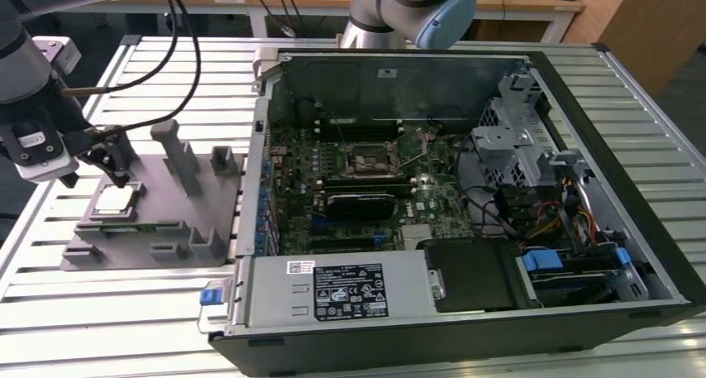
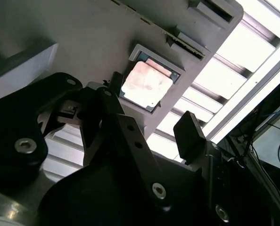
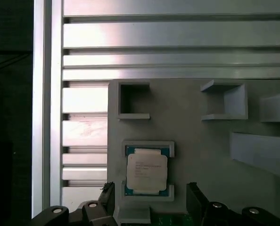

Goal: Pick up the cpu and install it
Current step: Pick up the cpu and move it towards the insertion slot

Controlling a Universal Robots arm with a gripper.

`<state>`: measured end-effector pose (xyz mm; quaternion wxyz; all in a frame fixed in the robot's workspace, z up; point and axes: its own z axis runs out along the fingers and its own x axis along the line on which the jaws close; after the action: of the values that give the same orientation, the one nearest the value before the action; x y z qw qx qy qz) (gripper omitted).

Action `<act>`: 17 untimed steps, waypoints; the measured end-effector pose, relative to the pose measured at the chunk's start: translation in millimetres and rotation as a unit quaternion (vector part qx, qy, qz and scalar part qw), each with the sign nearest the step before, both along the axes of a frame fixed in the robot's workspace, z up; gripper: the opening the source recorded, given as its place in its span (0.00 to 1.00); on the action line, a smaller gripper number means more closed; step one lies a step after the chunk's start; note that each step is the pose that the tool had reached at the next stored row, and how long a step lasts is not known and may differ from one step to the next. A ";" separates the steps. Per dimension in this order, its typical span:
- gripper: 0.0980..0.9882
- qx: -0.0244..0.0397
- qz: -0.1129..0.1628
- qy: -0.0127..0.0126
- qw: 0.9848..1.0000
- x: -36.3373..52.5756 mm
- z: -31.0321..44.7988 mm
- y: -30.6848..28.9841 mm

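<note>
The cpu (image 1: 115,198), a small square chip with a silvery top, lies flat in its recess on the grey plastic tray (image 1: 144,247) at the exterior view's left. My gripper (image 1: 111,171) hangs just above it, open. In both wrist views the two black fingers stand on either side of the cpu (image 3: 146,170) (image 2: 146,85) with a gap to its edges, and nothing is held between them. The dark socket frame (image 1: 369,156) with its thin lever sits in the middle of the motherboard inside the open computer case.
The tray carries several upright grey posts (image 1: 171,150) close to my gripper. The open computer case (image 1: 617,163) holds a power supply (image 1: 331,291), drive cage and cables. Everything rests on a slatted aluminium table (image 1: 177,72). Black cables hang over the far left.
</note>
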<state>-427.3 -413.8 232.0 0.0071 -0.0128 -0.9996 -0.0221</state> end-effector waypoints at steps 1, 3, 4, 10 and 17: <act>0.68 0.000 0.000 0.000 1.000 -0.1 -1.0 0.5; 0.68 0.000 0.000 0.000 1.000 -0.6 -3.2 1.2; 0.68 0.000 0.000 0.000 1.000 -0.9 -5.0 1.4; 0.68 0.000 0.000 0.000 1.000 -1.2 -16.0 5.5; 0.68 -0.001 0.000 0.000 1.000 -2.4 -28.8 7.9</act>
<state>-429.7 -405.8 203.3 0.0072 -0.0127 -0.9997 -0.0209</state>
